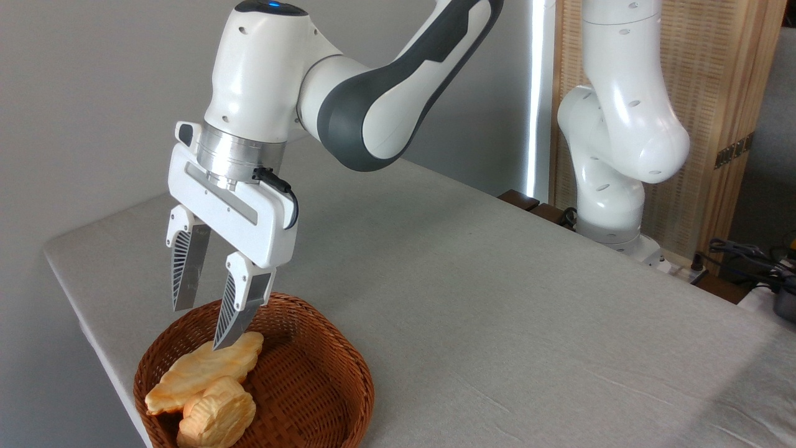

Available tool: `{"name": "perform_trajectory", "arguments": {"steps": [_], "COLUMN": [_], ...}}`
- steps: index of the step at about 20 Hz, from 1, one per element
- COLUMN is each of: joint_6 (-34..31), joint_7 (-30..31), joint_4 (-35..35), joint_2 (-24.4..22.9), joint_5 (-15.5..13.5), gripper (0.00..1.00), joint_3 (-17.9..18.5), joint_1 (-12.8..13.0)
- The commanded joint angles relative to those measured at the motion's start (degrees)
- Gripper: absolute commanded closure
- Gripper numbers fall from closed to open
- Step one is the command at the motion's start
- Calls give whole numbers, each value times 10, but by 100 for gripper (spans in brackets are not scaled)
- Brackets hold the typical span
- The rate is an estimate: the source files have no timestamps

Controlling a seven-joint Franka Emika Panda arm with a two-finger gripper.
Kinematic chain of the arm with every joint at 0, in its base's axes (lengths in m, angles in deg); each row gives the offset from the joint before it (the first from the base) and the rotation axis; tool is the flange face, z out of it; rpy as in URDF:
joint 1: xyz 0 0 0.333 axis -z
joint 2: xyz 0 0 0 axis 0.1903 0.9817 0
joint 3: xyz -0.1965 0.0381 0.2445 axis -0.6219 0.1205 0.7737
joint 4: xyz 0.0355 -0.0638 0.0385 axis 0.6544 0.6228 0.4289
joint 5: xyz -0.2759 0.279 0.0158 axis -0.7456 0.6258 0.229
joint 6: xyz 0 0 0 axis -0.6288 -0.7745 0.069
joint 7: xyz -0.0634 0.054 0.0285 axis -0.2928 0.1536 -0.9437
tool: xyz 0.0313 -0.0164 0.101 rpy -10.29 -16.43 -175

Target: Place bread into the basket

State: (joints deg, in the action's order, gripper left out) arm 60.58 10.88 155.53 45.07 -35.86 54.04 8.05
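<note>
The long, flat golden bread (199,371) lies inside the round reddish-brown wicker basket (348,361) at the table's near left corner, stretching from the lower left toward the middle. My gripper (200,326) hangs open just above it, with nothing between its fingers. The right fingertip (225,339) sits at the bread's upper end; whether it touches is unclear. The left fingertip (180,298) hovers over the basket's back rim.
A shorter, chunkier ridged bread piece (216,415) lies in the basket in front of the long one. The grey cloth table (472,298) stretches to the right. The arm's white base (612,199) stands at the far edge, with cables (752,258) beyond it.
</note>
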Motion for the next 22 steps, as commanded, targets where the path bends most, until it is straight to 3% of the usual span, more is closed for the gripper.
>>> {"name": "perform_trajectory", "arguments": {"steps": [1,7,14,18,22], "joint_6": [-4,-76,-244,-316,-367], "joint_7": [11,10,1,-51,-60], "joint_4": [-6,-8,-48,-58,-59], "joint_2": [-13,-43,-56,-55,-56], "joint_5": [-1,-1,0,1,41], "gripper": [0,0,0,0,0], "joint_3": [4,12,13,14,9], "joint_1": [3,3,3,3,4]}}
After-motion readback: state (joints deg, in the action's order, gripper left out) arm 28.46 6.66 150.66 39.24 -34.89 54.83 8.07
